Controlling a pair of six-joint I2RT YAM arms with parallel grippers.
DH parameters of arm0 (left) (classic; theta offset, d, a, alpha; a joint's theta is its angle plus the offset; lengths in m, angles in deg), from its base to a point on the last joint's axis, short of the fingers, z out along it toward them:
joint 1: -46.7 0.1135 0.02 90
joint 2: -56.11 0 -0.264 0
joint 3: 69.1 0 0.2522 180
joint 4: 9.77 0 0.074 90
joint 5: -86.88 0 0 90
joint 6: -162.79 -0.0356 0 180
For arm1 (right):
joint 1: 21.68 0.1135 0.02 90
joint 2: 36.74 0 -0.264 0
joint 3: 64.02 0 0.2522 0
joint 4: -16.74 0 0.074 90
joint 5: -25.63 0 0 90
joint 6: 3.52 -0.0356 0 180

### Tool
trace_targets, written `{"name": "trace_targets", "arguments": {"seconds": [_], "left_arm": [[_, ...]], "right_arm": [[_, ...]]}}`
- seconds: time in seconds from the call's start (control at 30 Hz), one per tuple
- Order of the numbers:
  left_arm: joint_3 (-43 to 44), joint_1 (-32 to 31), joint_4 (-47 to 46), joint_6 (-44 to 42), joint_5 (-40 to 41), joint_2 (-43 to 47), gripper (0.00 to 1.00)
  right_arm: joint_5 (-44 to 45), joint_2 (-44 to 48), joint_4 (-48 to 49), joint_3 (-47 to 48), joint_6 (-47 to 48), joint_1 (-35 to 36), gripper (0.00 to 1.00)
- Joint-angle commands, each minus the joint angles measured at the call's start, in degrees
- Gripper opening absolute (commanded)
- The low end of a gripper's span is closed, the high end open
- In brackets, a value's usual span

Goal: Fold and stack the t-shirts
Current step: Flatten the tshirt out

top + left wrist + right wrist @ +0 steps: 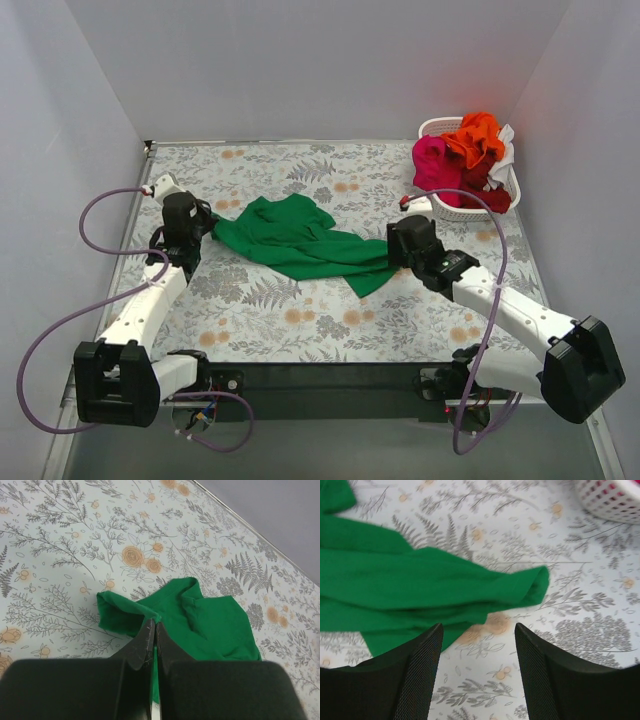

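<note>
Shirt: crumpled solid green cloth t-shirt [300, 245]; spread across the middle of the floral-patterned bench [290, 315]
Left end effector [152, 626]: clenched on the shirt's left edge
Right end effector [477, 630]: released; fingers spread just beside the shirt's right end
Basket: white plastic lattice basket [436, 127]; far right corner; holds orange t-shirt [480, 135], magenta t-shirt [432, 160]

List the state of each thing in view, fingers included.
green cloth t-shirt: unfolded, rumpled, stretched across the floral table.
left fingers: shut on the green t-shirt's left end.
right fingers: open, empty, by its right end.
white plastic basket: upright, heaped full.
orange t-shirt: crumpled, atop the heap.
magenta t-shirt: crumpled, in the basket.
dark red t-shirt: crumpled, in the basket.
white t-shirt: crumpled, in the basket.
</note>
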Motion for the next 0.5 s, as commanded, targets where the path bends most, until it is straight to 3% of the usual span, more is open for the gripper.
{"name": "trace_targets", "arguments": {"seconds": [0.0,0.2,0.47], "left_arm": [[-0.2,0.3,-5.3,0.0,-1.1,0.5,0.00],[-1.3,0.3,-6.8,-0.9,-1.8,-2.3,0.00],[-1.8,0.3,-7.5,-1.4,-2.2,-3.1,0.00]], "right_arm": [[3.2,-0.1,1.8,-2.7,-5.1,5.4,0.54],[-3.6,0.0,4.1,-6.0,-5.4,9.8,0.55],[-10.9,-6.4,10.1,-7.9,-6.0,13.0,0.51]]}}
